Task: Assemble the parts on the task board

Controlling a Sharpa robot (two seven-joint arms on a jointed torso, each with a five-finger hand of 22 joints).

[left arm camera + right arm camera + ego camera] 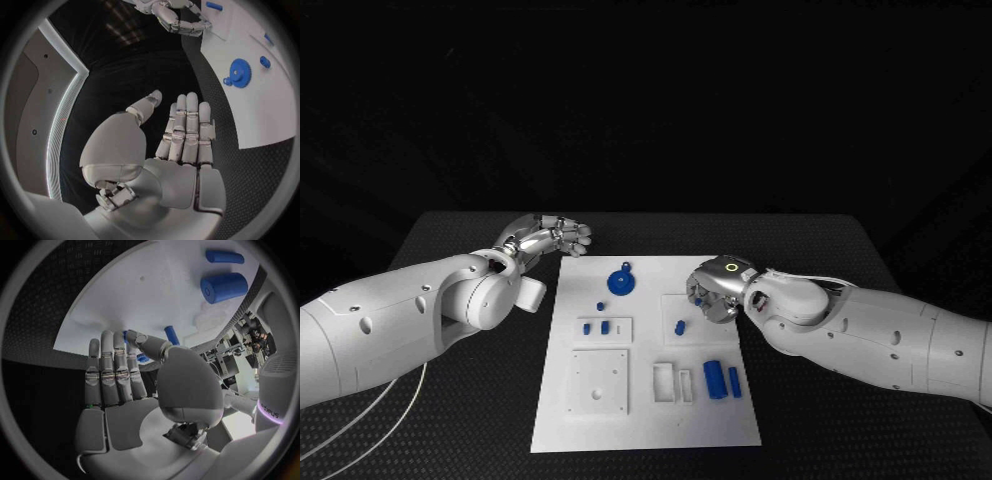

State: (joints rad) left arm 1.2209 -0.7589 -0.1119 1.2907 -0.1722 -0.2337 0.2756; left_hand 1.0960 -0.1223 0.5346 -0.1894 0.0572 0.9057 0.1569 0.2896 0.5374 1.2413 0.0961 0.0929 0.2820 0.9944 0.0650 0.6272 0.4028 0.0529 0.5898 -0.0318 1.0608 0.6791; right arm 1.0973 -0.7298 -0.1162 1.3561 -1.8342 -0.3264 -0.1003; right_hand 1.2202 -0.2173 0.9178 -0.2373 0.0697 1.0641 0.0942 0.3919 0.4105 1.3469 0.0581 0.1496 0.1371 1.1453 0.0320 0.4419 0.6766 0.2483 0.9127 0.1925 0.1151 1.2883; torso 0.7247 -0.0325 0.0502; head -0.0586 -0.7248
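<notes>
Over the far right part of the white plate, the right hand (714,290) hovers with its fingers (115,375) straight and together, the thumb tip brought to the fingertips, with a small blue piece between them; a small blue peg (171,335) lies on the white surface just past the fingertips. Off the plate's far left corner, above the black bench (834,250), the left hand (548,240) is released, its fingers (187,125) extended side by side and holding nothing in the wrist view. Outward from the hands lies the white rectangular task board (646,425), carrying the parts: a blue toothed gear with a round tab (623,280) near its far edge, tiny blue pieces (596,326) on a raised square block at the left, another small blue piece (679,327) near the right hand, and two blue cylinders (720,379) lying side by side toward the near right. A larger white square block with holes (600,381) sits near left. These parts look like rigid, light plastic, probably smooth enough to slip or roll; the cylinders seem best pinched across their round sides at mid-length, the gear by its rim or hub. No brand, label or writing can be read on the board or parts.
</notes>
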